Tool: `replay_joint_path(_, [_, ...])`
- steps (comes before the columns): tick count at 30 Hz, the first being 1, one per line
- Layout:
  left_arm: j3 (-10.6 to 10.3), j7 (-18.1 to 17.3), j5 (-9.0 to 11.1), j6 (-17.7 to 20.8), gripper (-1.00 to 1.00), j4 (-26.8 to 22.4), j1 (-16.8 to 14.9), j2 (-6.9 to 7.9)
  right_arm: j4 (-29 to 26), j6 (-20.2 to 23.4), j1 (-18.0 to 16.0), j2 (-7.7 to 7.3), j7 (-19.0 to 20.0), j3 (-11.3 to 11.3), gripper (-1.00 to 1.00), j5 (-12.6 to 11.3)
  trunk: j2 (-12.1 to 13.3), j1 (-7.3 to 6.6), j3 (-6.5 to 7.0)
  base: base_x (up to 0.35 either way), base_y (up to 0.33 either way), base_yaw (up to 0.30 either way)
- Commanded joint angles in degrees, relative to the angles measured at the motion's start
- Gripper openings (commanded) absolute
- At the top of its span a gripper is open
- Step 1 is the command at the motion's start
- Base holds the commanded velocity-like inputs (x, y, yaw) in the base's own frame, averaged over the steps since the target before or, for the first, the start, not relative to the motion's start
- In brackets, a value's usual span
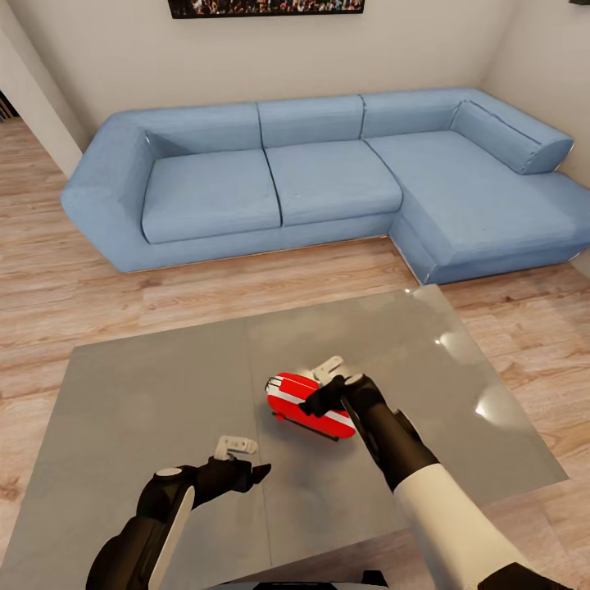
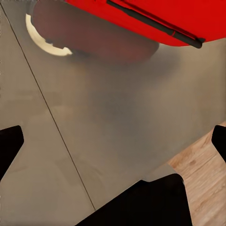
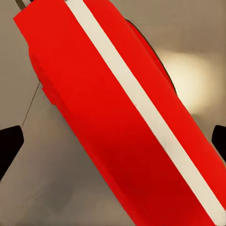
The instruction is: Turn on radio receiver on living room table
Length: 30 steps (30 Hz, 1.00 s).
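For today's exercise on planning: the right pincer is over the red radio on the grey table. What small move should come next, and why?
Probably a short press straight down. The right pincer hangs open just above the radio, whose red body and white stripe lie between its fingertips in the right wrist view, so it looks lined up. The left pincer waits open over the table, out of the way.

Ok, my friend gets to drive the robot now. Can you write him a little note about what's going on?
Right gripper: open, right over the radio receiver, not gripping it.
Left gripper: open, empty, hovering over the table near the radio.
The radio lies near the middle of the grey table, in front of the blue sofa.
Done: robot is at the table, right arm at the radio.
Left: switch it on. Whether it is on yet cannot be told.
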Motion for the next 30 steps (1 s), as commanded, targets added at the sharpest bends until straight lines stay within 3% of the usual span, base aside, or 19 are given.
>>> replay_joint_path(1, [0.0, 0.0, 0.0, 0.0, 1.0, 0.0, 0.0, -0.01, 0.9, -0.3, -0.4, -0.01, 0.0, 0.0, 1.0, 0.0, 0.0, 0.0, 0.0, 0.0, 0.0, 0.0])
replay_joint_path(18, [0.0, 0.0, 0.0, 0.0, 1.0, 0.0, 0.0, -0.08, 5.3, -2.8, -0.8, -0.33, -0.5, 0.0, 1.0, -0.1, 0.0, 0.0, 0.0, 0.0, 0.0, 0.0])
replay_joint_path(23, [0.0, 0.0, 0.0, 0.0, 1.0, 0.0, 0.0, -0.08, 9.9, -5.5, -2.4, -0.27, -0.6, -0.1, 1.0, -0.2, 0.0, 0.0, 0.0, 0.0, 0.0, 0.0])
replay_joint_path(30, [0.0, 0.0, 0.0, 0.0, 1.0, 0.0, 0.0, -0.08, 11.4, -6.9, -3.1, -0.34, -0.6, -0.1, 1.0, -0.3, 0.0, 0.0, 0.0, 0.0, 0.0, 0.0])
